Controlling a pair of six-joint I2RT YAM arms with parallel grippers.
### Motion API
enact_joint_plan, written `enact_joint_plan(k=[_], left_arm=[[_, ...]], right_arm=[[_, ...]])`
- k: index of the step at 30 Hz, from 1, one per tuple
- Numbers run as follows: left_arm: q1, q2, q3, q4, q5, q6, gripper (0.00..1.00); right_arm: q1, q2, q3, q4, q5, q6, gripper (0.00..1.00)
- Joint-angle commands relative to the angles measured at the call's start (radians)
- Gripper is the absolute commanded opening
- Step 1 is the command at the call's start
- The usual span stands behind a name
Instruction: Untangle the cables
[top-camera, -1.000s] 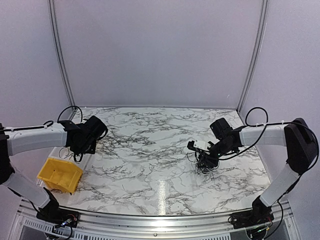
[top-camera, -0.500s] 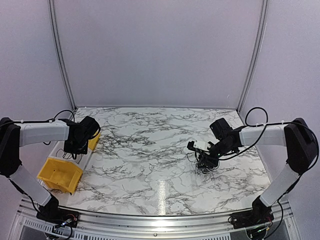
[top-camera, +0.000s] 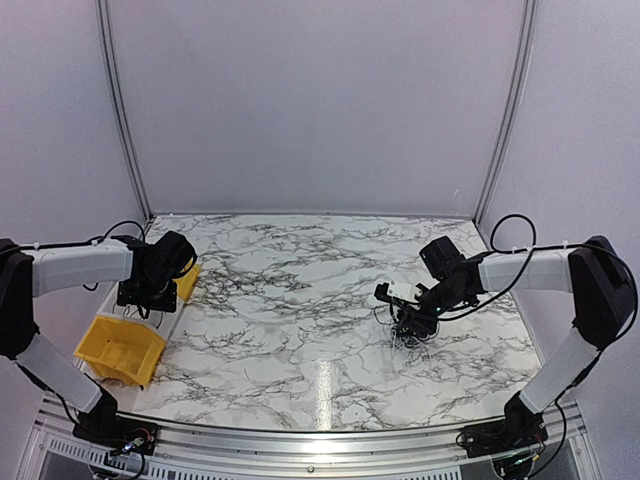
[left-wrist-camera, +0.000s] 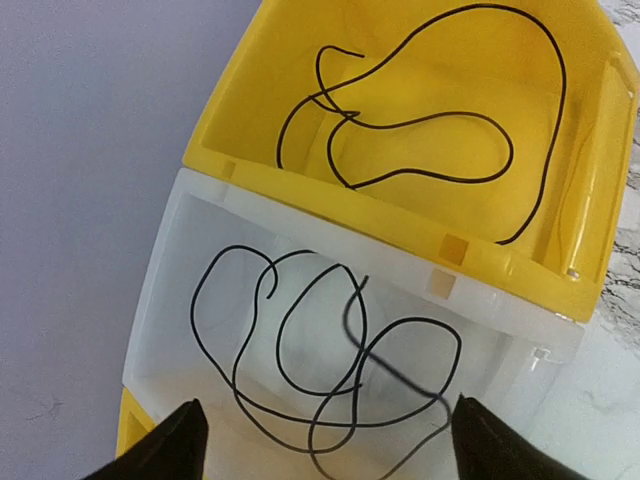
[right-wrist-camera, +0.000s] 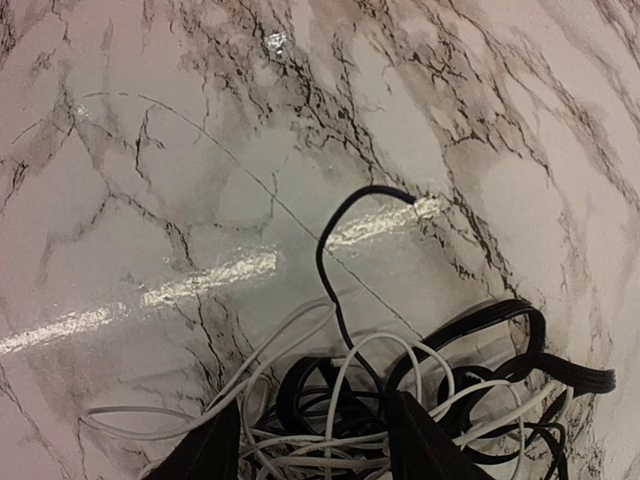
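Note:
A fist-sized clump of black and white cables (top-camera: 413, 330) lies on the marble table at the right. My right gripper (top-camera: 408, 318) is pressed down onto it. In the right wrist view its two dark fingers straddle the cable clump (right-wrist-camera: 330, 410), half open among its strands, and one dark strand end (right-wrist-camera: 365, 195) sticks up. My left gripper (left-wrist-camera: 335, 455) hangs open over a white bin (left-wrist-camera: 170, 290) that holds a looped black cable (left-wrist-camera: 405, 321). A blurred black strand (left-wrist-camera: 390, 365) is dropping free between the fingers. The yellow bin (left-wrist-camera: 250, 100) beside it holds another black cable (left-wrist-camera: 440, 177).
Another yellow bin (top-camera: 120, 348) sits at the table's near left corner, in front of my left gripper (top-camera: 145, 292). A yellow bin (top-camera: 187, 281) shows just behind that arm. White walls close in the back and sides.
My left arm swung left over the bins, its jaws opened and the black cable it carried fell into the white bin. The right arm and the clump have not moved.

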Motion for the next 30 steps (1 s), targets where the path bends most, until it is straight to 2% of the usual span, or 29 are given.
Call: enact_joint_plan(k=[1,6,9,12,14,20,24,26,28,30], left_arm=[[-0.013,-0.141,0.075,-0.102,-0.019,-0.007,0.99],[-0.082,-0.185,0.209,-0.26,-0.152,0.024,0.99],[-0.174,-0.155,0.276,-0.262,-0.165,0.135,0.99],[-0.305,-0.168,0.279,-0.114,-0.21,0.246,0.99],[-0.35,-0.195,0.264,0.05,-0.186,0.32,0.99],[-0.407,-0.244,0.249,0.424,0.001,0.465,0.99],[-0.412,-0.166,0.34,0.496,0.045,0.451,0.99],[-0.412,-0.129,0.351,0.56,0.011,0.464,0.99],[-0.412,-0.076,0.344,0.625,-0.118,0.464,0.99],[-0.411,0.004,0.347,0.648,-0.184,0.502,0.99]], right_arm=[[0.008,-0.002,0.028,-0.043,0.029,-0.012,0.5],[0.009,-0.001,0.03,-0.045,0.032,-0.013,0.5],[0.01,-0.007,0.03,-0.039,0.042,-0.006,0.5],[0.01,-0.03,0.028,-0.028,0.045,0.0,0.5],[0.01,-0.047,0.024,-0.02,0.045,0.004,0.5],[0.01,-0.102,0.011,0.013,0.055,0.019,0.49],[0.01,-0.132,0.007,0.034,0.055,0.029,0.49],[0.009,-0.142,0.003,0.042,0.053,0.032,0.49],[0.008,-0.147,0.002,0.048,0.05,0.037,0.49],[0.008,-0.154,0.007,0.06,0.047,0.062,0.49]])
